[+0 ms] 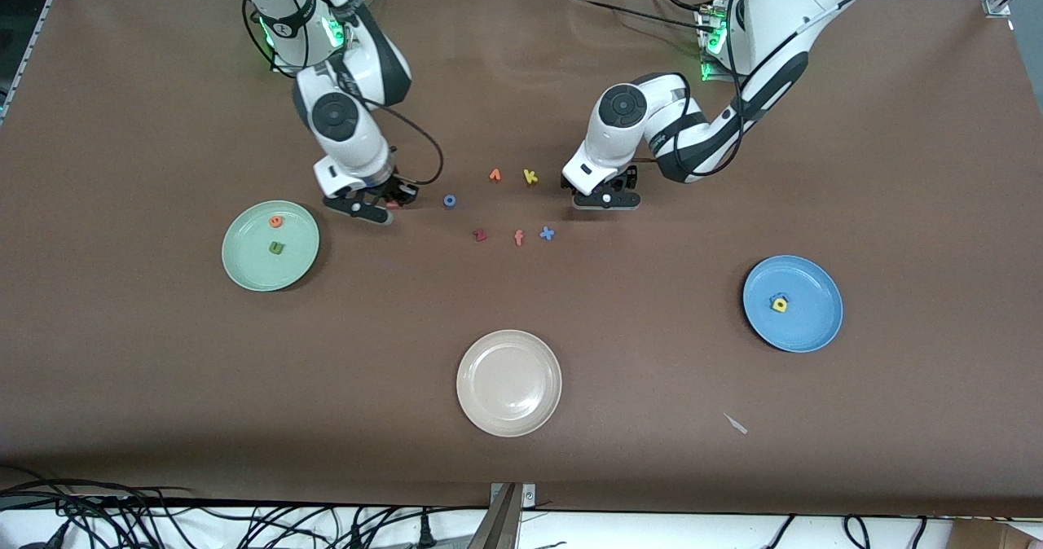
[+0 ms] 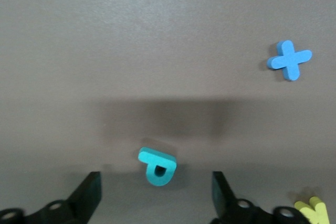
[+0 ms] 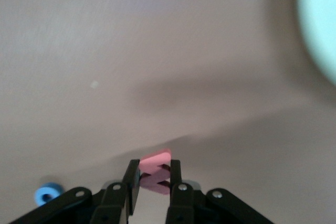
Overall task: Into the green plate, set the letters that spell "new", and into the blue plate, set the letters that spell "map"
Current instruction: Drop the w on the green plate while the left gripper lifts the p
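My right gripper (image 1: 385, 204) (image 3: 155, 178) is shut on the pinkish-red w (image 1: 394, 204) (image 3: 156, 162), low over the table beside the green plate (image 1: 244, 265) (image 3: 321, 30). In that plate lie the orange e (image 1: 276, 221) and the green n (image 1: 277, 248). My left gripper (image 1: 607, 198) (image 2: 156, 198) hangs open just above the table, and the teal p (image 2: 157, 167) lies flat between its fingers (image 2: 90, 191), touching neither. The front view hides the p under that hand. The blue plate (image 1: 808, 331) holds the yellow a (image 1: 780, 305) and the blue m (image 1: 778, 296).
Loose letters lie between the two grippers: a blue o (image 1: 449, 200) (image 3: 48, 193), an orange letter (image 1: 495, 175), a yellow k (image 1: 530, 177) (image 2: 314, 211), a dark red z (image 1: 480, 235), an orange f (image 1: 519, 238) and a blue x (image 1: 547, 233) (image 2: 289, 60). A beige-white plate (image 1: 509, 419) sits nearest the front camera.
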Tool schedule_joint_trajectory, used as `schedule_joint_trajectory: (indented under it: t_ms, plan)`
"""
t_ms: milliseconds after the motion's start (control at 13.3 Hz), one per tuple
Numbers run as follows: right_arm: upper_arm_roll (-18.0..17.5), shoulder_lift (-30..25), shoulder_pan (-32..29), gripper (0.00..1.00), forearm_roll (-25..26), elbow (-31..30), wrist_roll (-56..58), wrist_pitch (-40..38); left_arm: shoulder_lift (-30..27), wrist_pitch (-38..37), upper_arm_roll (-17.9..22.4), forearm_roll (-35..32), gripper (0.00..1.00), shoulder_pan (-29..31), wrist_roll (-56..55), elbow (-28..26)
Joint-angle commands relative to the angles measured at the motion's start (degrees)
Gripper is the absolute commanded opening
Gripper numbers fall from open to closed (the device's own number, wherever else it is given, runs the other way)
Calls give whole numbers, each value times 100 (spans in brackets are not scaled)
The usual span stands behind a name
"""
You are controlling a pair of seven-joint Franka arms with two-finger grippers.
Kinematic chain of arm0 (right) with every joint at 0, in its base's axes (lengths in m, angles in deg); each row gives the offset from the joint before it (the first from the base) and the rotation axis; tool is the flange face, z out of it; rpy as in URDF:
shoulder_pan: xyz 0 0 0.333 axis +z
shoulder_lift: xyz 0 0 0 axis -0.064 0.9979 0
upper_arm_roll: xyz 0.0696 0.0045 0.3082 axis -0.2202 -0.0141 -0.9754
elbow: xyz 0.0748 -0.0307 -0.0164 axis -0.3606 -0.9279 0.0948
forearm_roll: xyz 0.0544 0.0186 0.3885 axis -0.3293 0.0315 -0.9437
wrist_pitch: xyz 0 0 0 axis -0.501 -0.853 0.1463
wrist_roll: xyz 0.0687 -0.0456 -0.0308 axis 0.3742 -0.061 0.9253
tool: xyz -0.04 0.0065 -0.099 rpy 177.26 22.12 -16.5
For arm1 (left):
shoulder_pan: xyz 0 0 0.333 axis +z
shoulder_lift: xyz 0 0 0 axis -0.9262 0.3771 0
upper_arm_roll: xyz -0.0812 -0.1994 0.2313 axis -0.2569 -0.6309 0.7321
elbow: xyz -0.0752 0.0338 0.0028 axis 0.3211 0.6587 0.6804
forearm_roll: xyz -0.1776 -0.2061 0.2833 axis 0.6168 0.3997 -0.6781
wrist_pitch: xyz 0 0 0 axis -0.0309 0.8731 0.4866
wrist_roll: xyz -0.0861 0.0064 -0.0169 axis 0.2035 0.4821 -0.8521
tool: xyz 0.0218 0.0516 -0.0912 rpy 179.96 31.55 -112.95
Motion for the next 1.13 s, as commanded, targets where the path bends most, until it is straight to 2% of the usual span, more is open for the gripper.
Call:
schedule_joint_trajectory:
  t_ms: [0, 225, 301, 526, 601, 676, 751, 827, 902, 1052]
  plan:
    - [901, -324, 8, 3, 27, -52, 1678, -379, 129, -28, 30, -221, 80, -51, -157, 152]
    - [1825, -53, -115, 3, 18, 79, 3402, -327, 138, -46, 100, -221, 67, -130, -157, 152]
    - [1967, 158, -246, 3, -8, 211, 3834, -275, 138, -72, 162, -221, 63, -234, -157, 152]
    - [1960, 581, -721, 5, -34, 370, 4426, 103, 173, -72, 355, -221, 55, -385, -166, 196]
    - [1960, 738, -739, 10, -43, 474, 4436, 130, 173, -72, 356, -221, 53, -385, -157, 205]
    - [1960, 784, -739, 26, -52, 536, 4436, 113, 173, -72, 356, -221, 49, -385, -157, 205]
    - [1960, 767, -722, 88, -70, 572, 4410, 78, 182, -72, 356, -221, 44, -385, -157, 205]
    - [1960, 714, -704, 100, -70, 668, 4418, -27, 208, -72, 356, -221, 41, -385, -157, 205]
    - [1951, 661, -704, 100, -70, 869, 4418, -446, 208, -72, 356, -221, 38, -385, -157, 205]
    - [1968, 635, -704, 100, -70, 1658, 4401, -1727, 208, -72, 364, -221, 32, -385, -148, 205]
